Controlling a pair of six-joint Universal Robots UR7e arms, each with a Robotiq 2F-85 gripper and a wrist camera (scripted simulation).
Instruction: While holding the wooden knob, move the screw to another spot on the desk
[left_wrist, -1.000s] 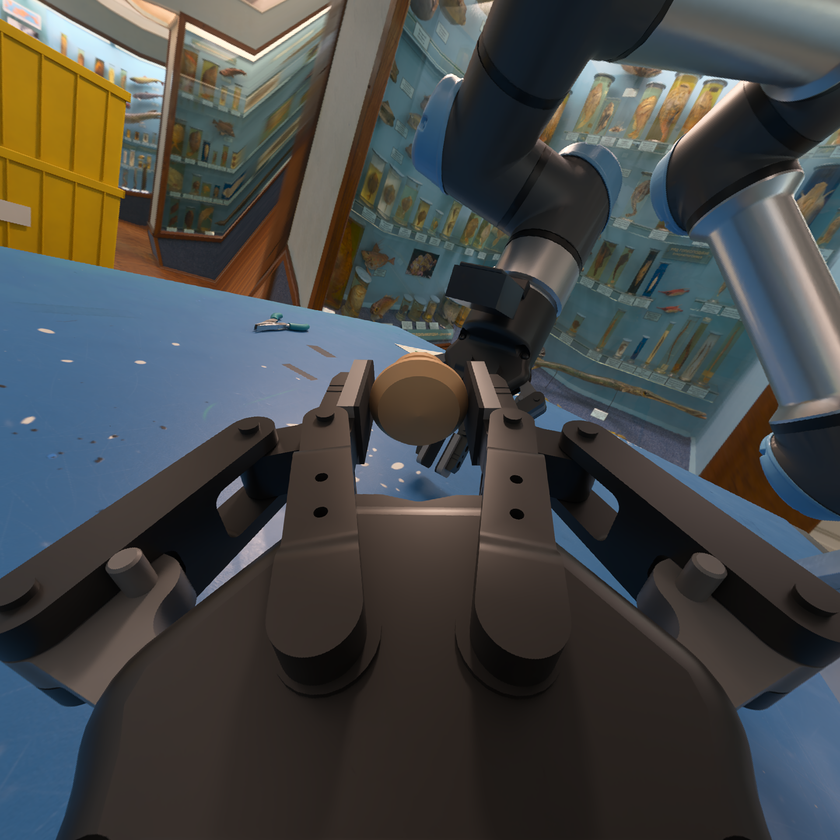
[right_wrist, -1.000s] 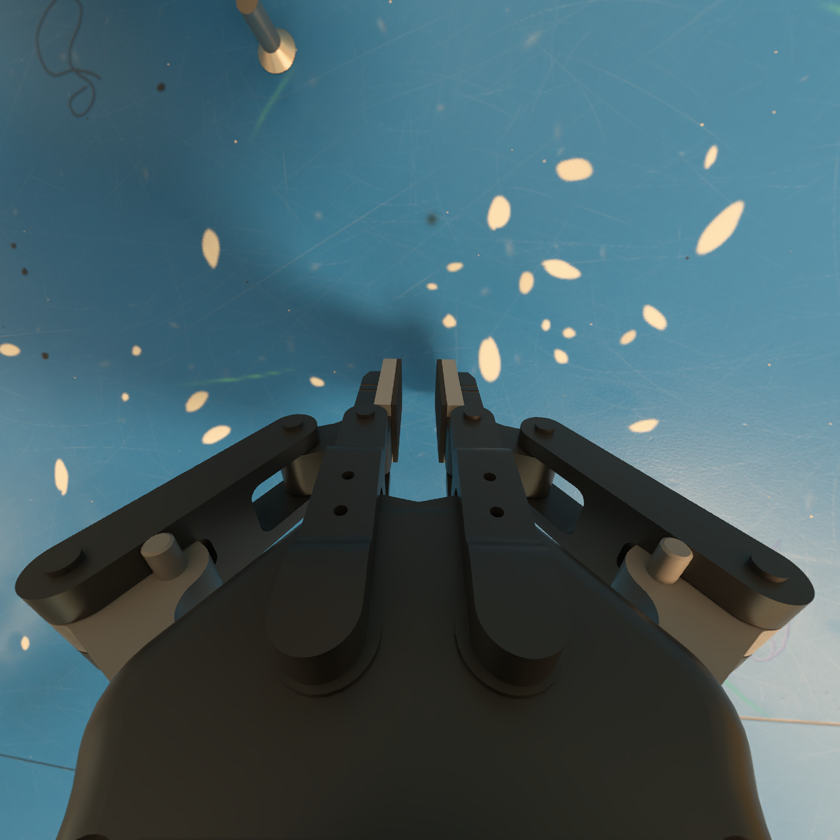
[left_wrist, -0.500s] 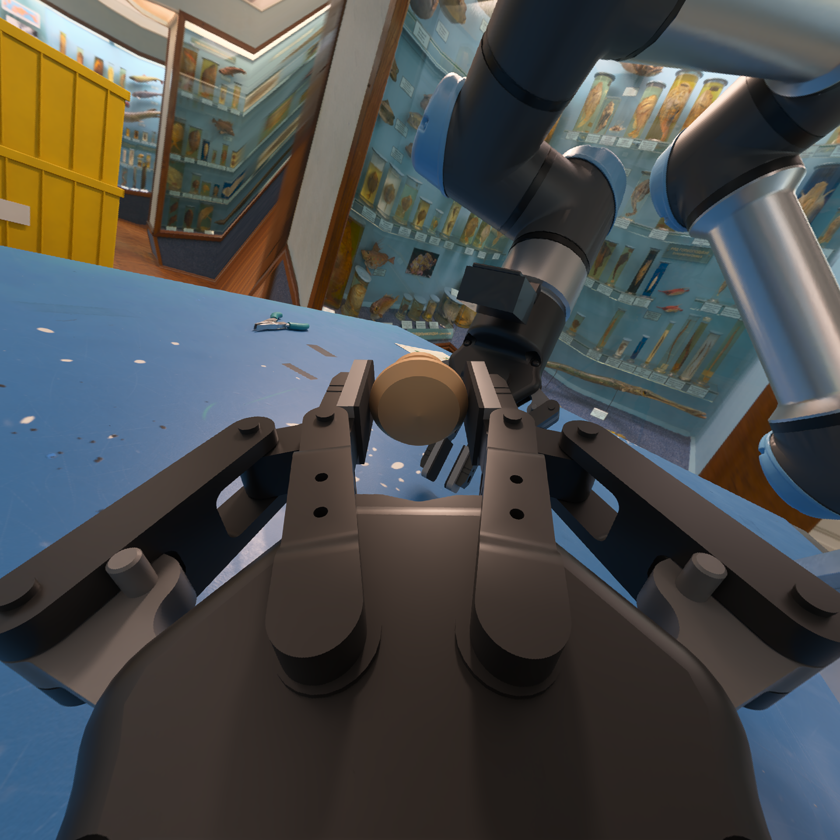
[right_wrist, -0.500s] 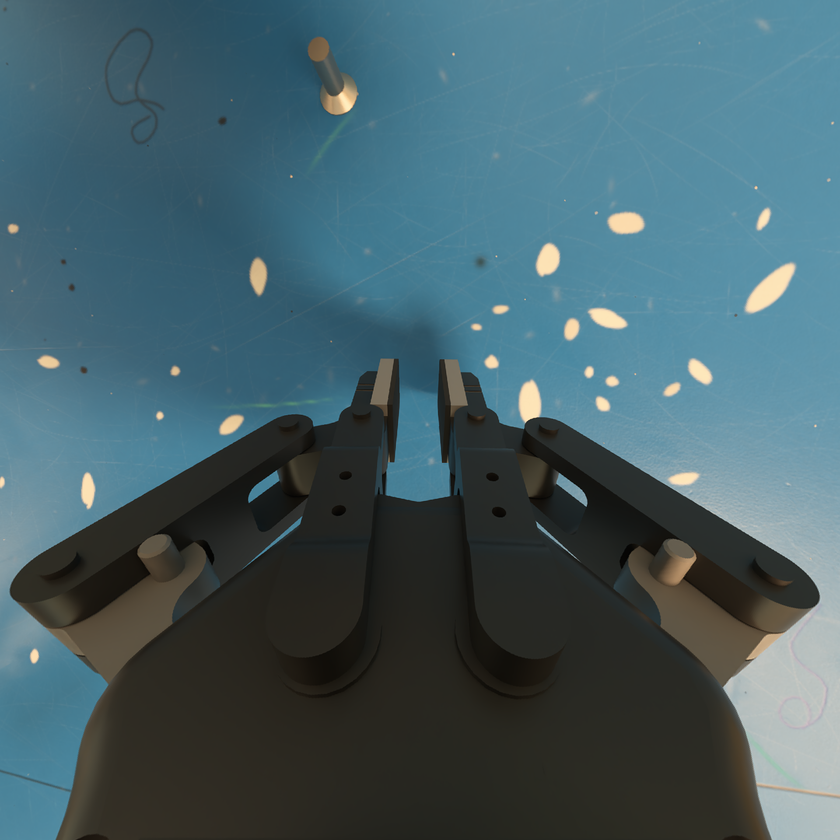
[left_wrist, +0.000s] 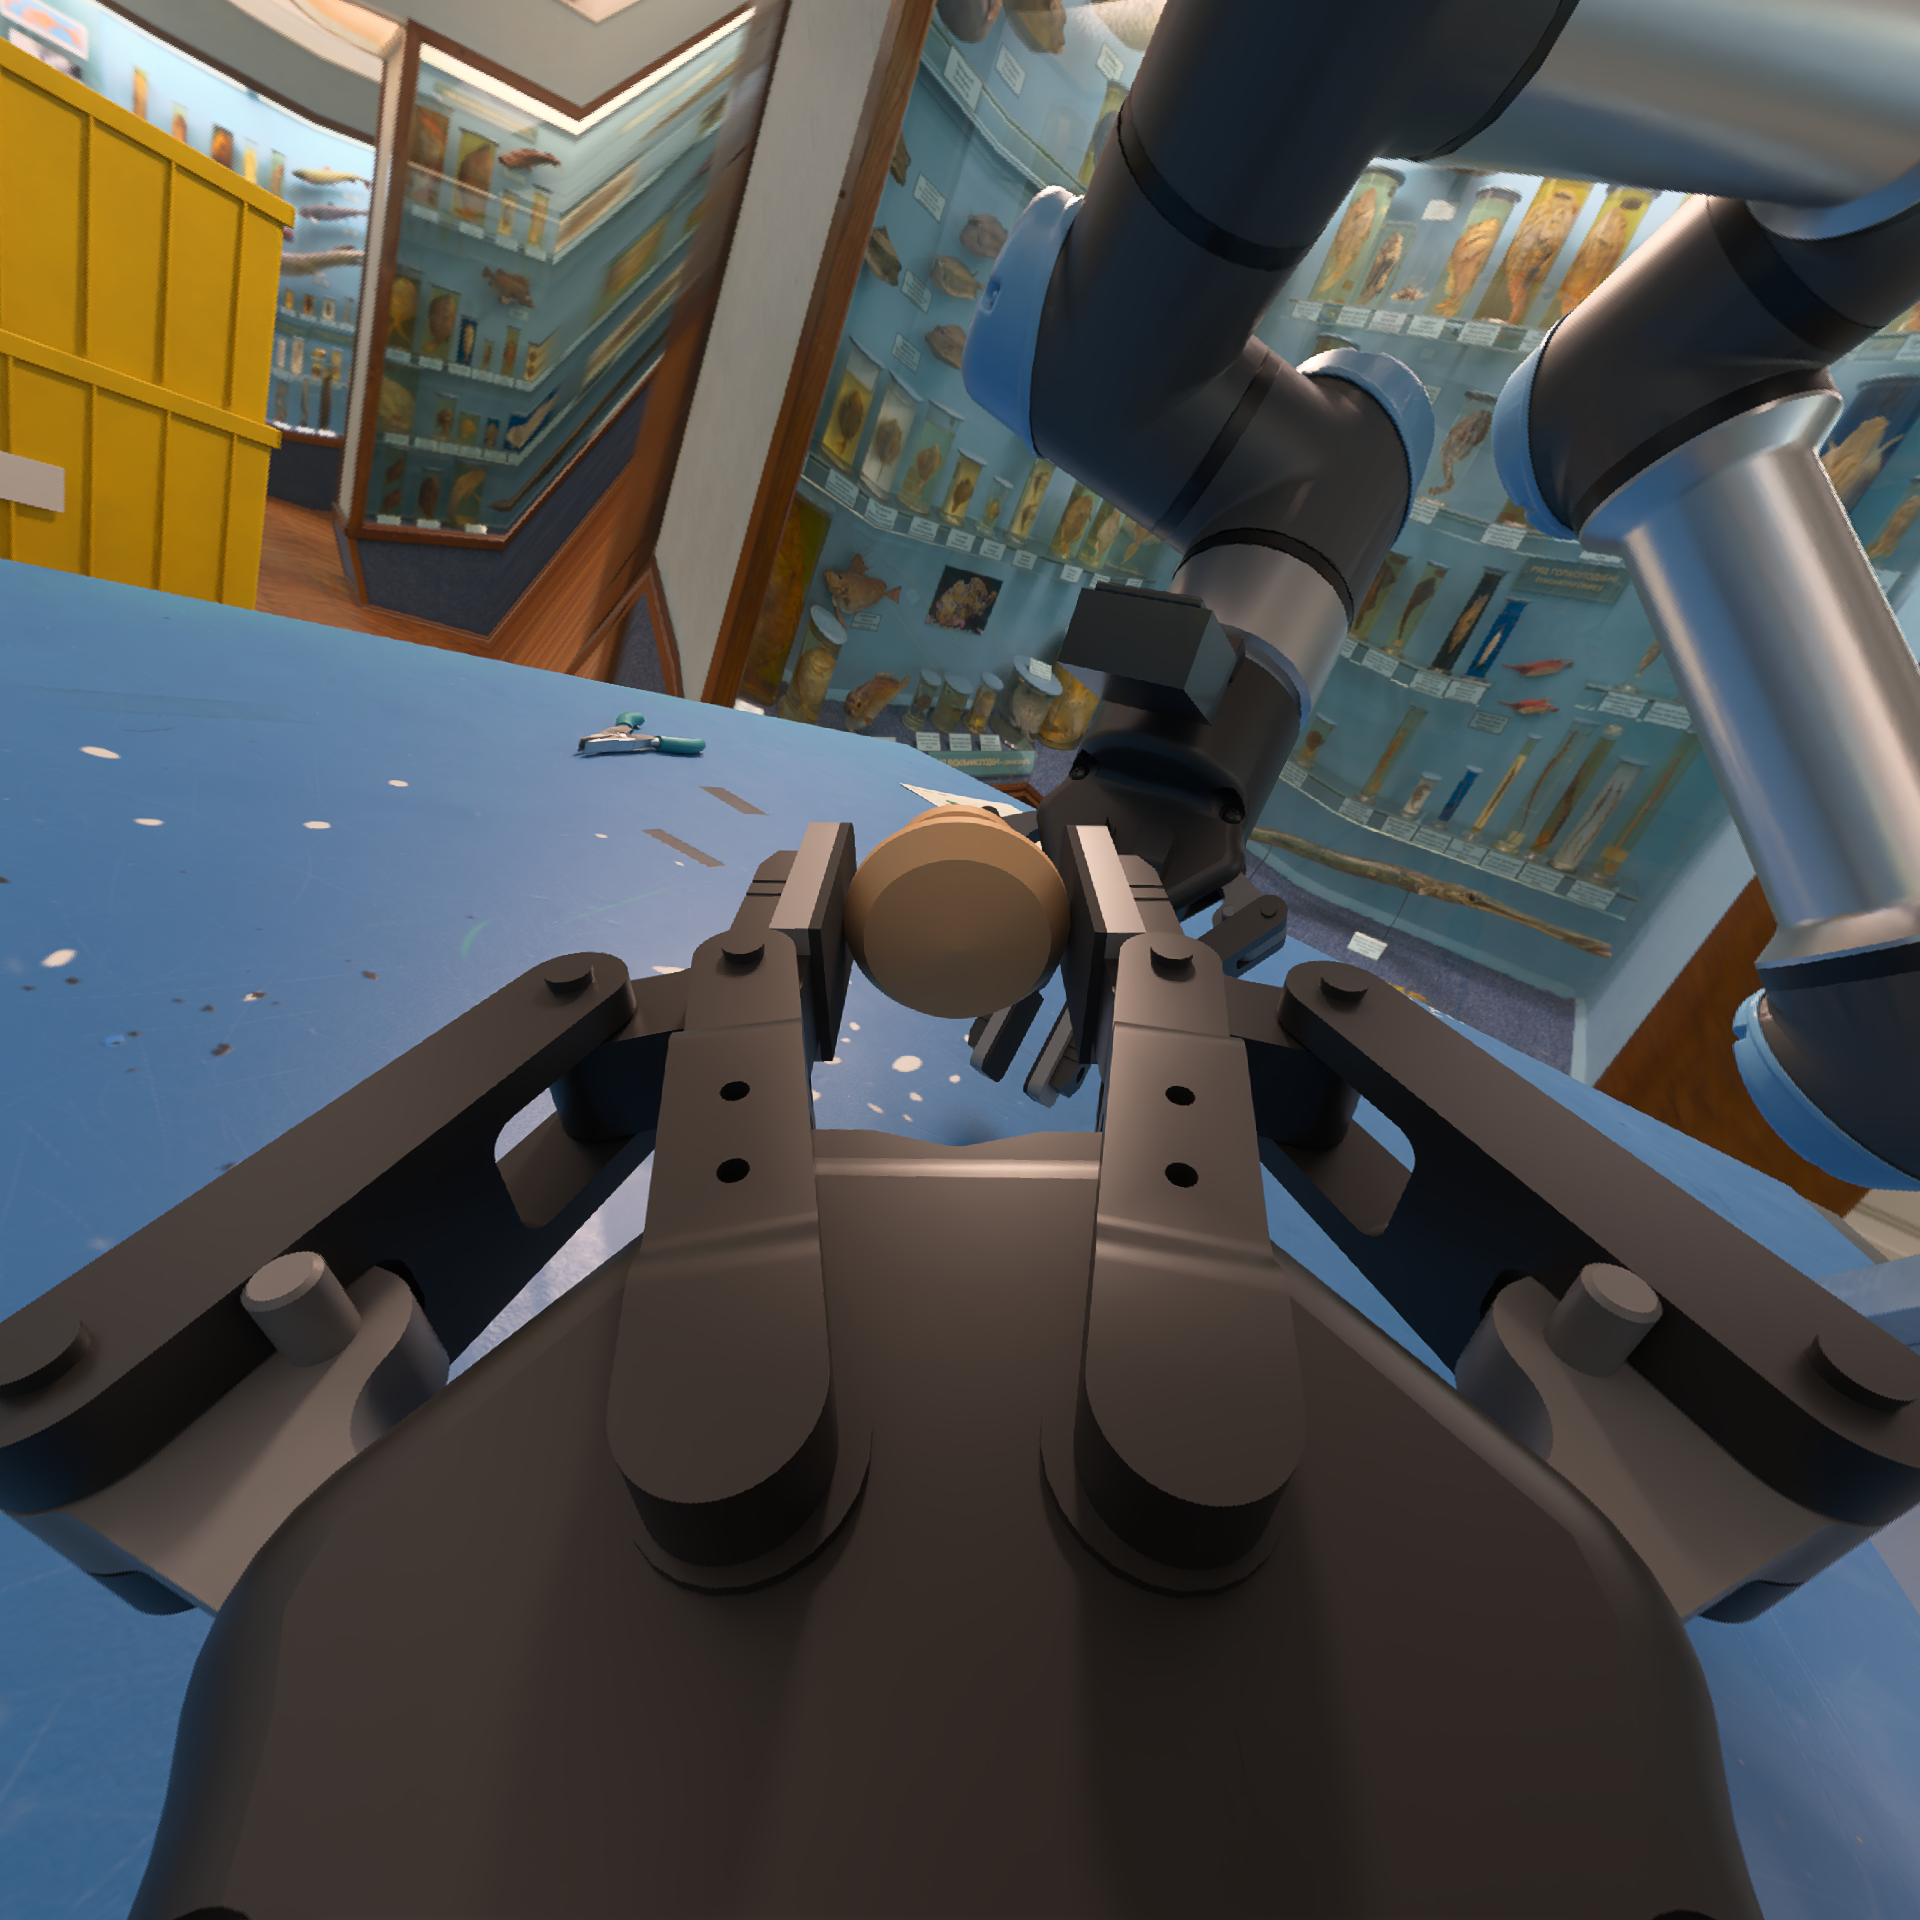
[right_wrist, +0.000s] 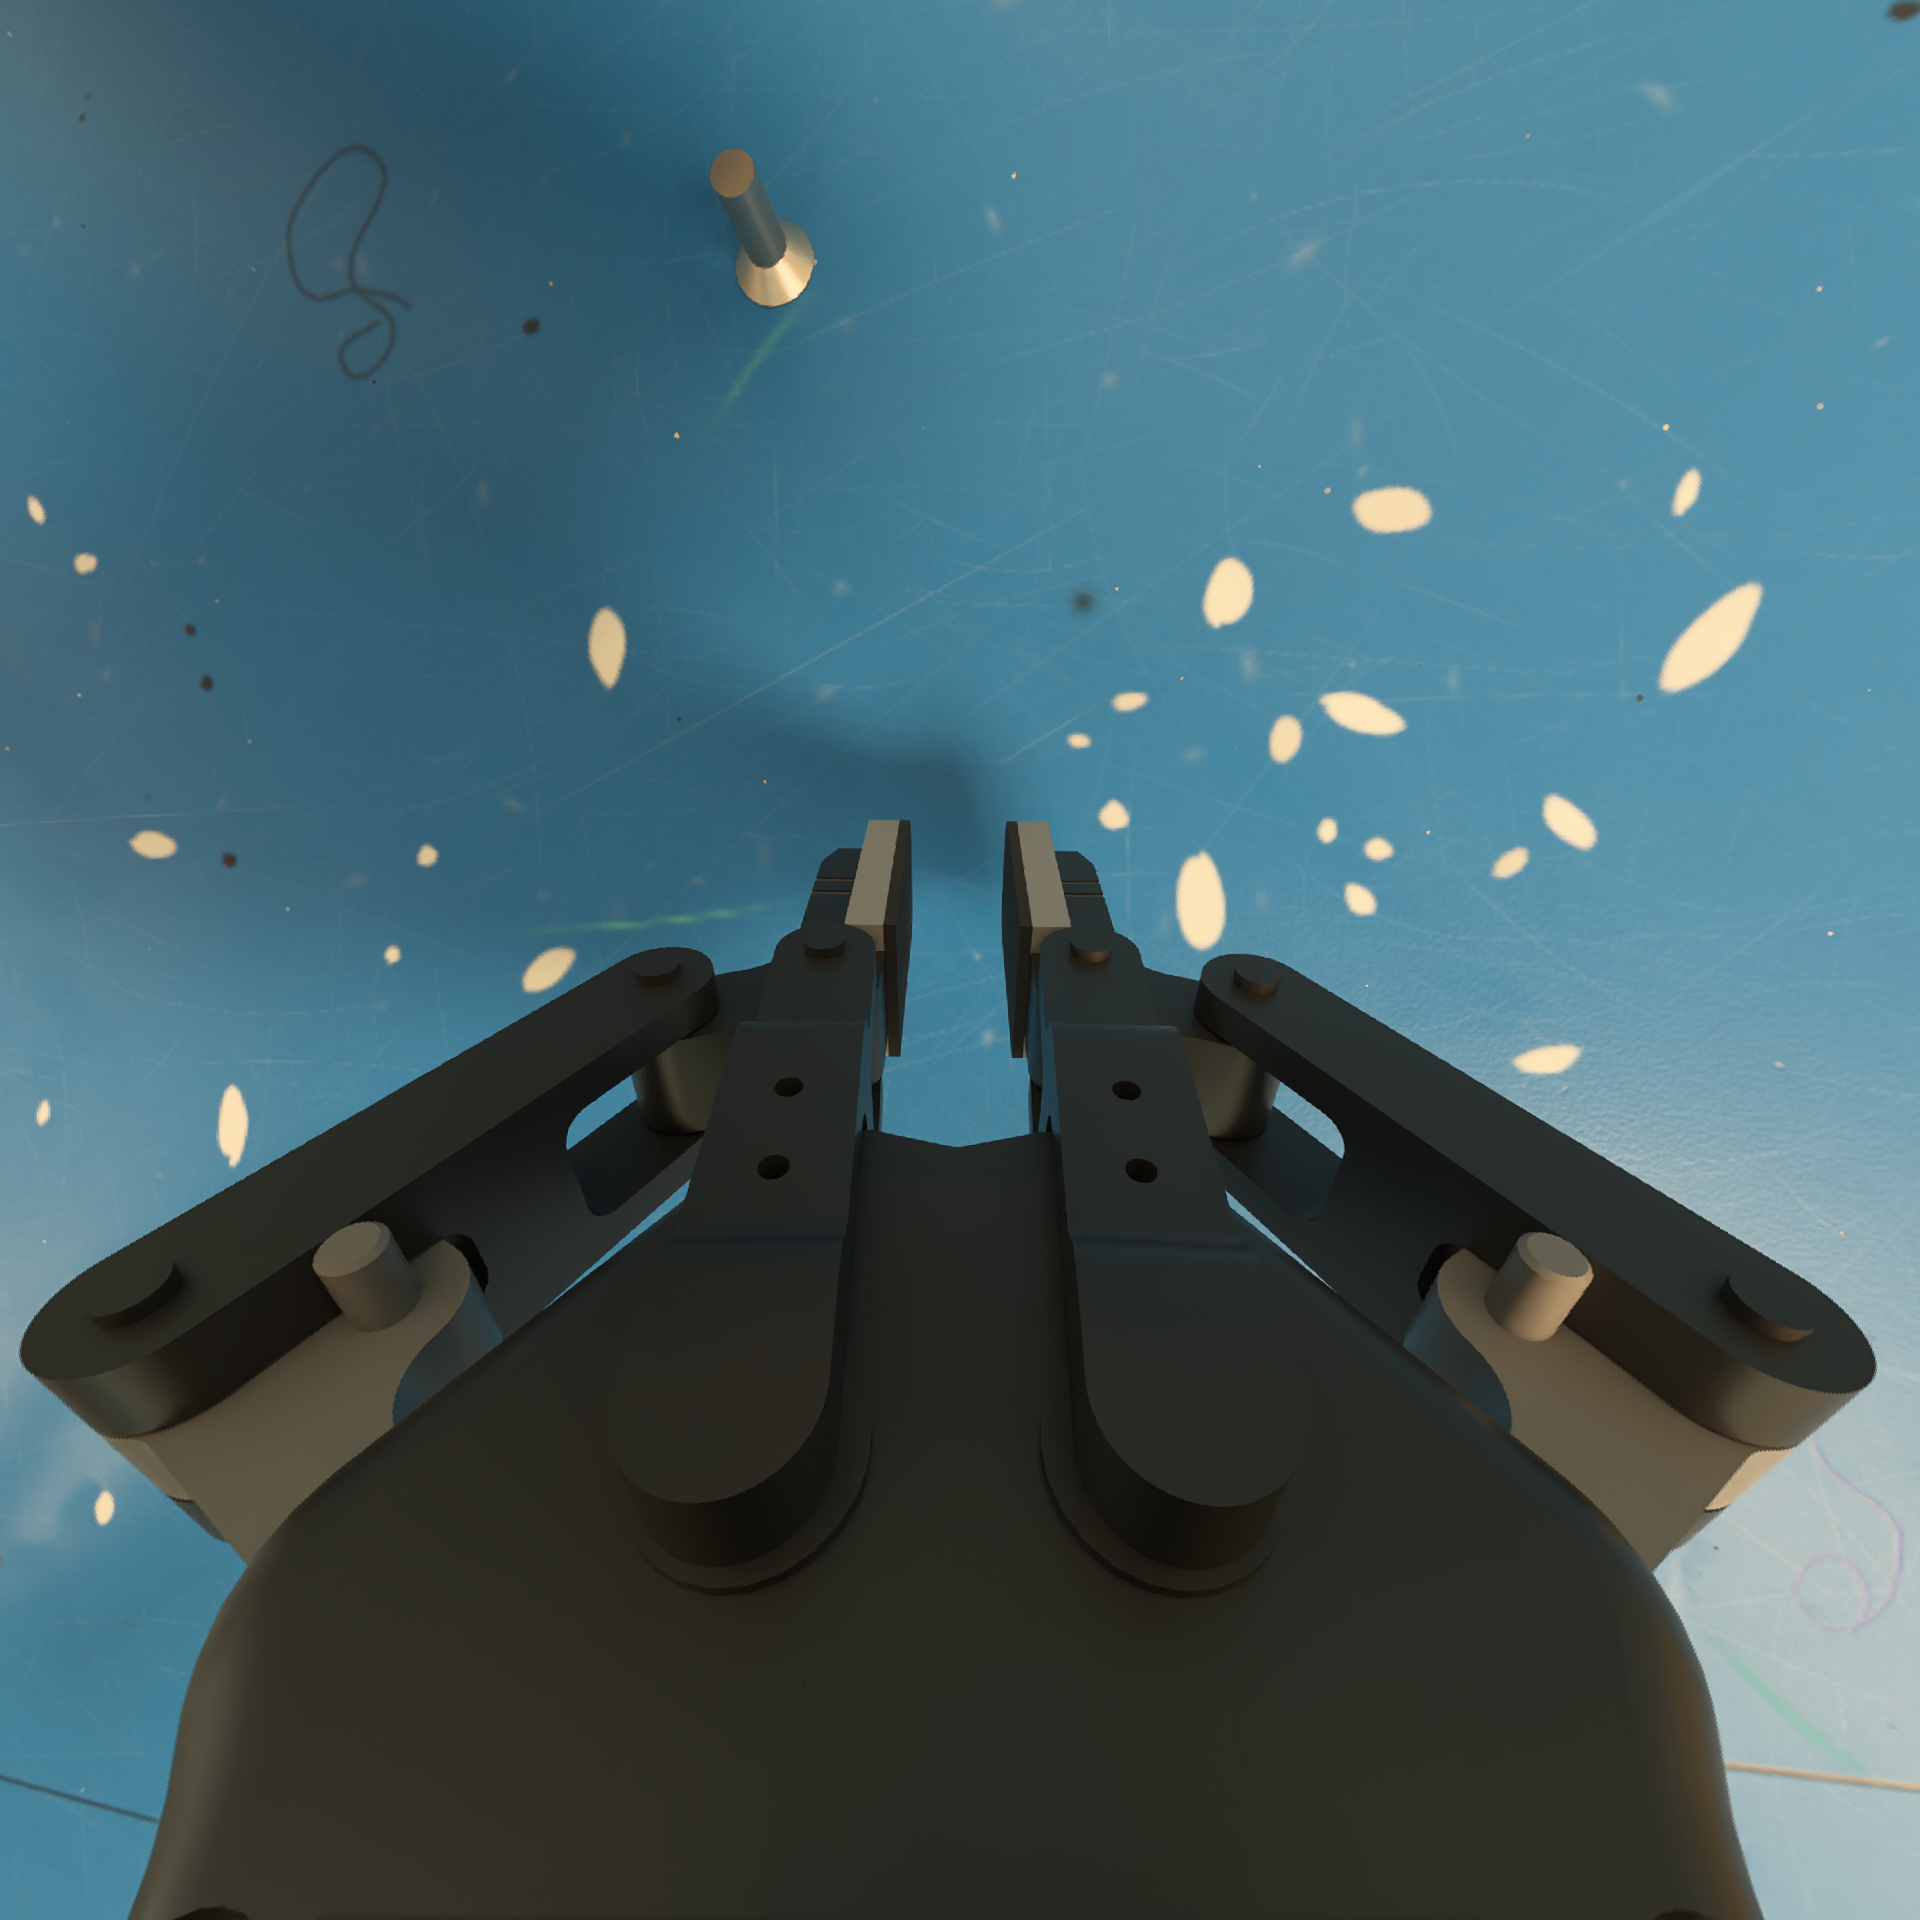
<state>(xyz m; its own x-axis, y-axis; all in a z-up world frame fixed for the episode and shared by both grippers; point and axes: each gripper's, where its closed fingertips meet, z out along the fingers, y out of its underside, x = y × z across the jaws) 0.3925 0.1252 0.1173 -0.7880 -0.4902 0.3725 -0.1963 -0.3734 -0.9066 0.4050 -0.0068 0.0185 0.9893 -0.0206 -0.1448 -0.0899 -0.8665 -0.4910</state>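
My left gripper (left_wrist: 951, 894) is shut on the round wooden knob (left_wrist: 956, 925) and holds it above the blue desk (left_wrist: 312, 935). The brass-coloured screw (right_wrist: 764, 244) stands on its head on the desk (right_wrist: 1351, 312) in the right wrist view, shank up, far ahead and left of my right gripper (right_wrist: 957, 883). That gripper hangs above the desk with its jaws a narrow gap apart and nothing between them. It also shows in the left wrist view (left_wrist: 1023, 1049), pointing down just behind the knob.
Pliers with teal handles (left_wrist: 639, 740) lie near the desk's far edge. Two grey strips (left_wrist: 686, 847) lie nearer. A yellow crate (left_wrist: 125, 364) stands beyond the desk at left. The right arm (left_wrist: 1247, 416) arches over the right side.
The right gripper has drawn up and away from the desk, its jaws slightly wider. The screw has come further into its view. The left gripper has held still with the knob.
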